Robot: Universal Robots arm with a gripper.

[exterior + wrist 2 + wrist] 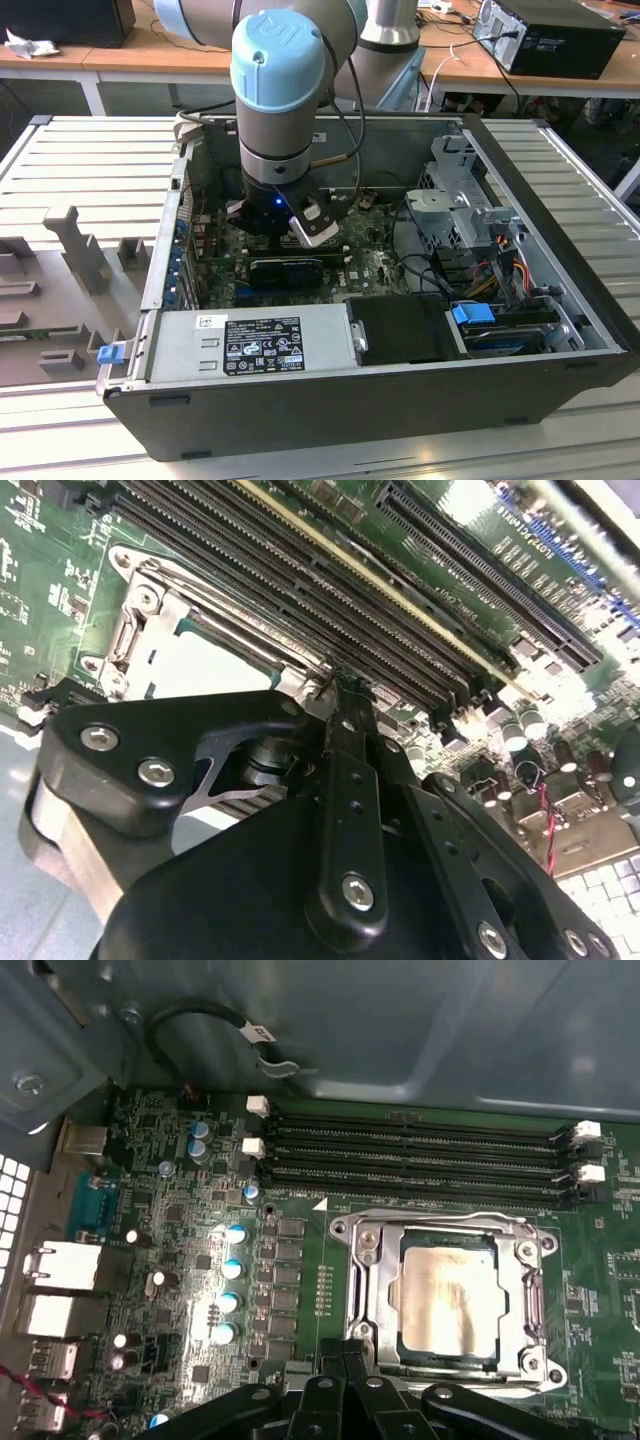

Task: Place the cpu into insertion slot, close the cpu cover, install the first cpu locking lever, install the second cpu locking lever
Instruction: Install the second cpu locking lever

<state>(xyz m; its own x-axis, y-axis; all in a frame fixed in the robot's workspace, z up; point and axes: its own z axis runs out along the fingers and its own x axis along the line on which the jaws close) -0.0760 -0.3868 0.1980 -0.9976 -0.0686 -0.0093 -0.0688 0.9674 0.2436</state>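
Claw (345, 1360) down at the socket's edge.
Its fingers are pinched narrow, empty; the chip (448, 1298) sits just beyond them under the closed cover (375, 1290).

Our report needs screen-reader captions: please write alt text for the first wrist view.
A pale silver-beige square cpu sits in the insertion slot on a green circuit board, under the closed silver metal cpu cover. Long black memory slots run beside it; the black tool hovers at the socket's edge.

a silver power supply (250, 342) lies along the computer case's (560, 240) front edge, a blue clip (108, 352) at its corner.
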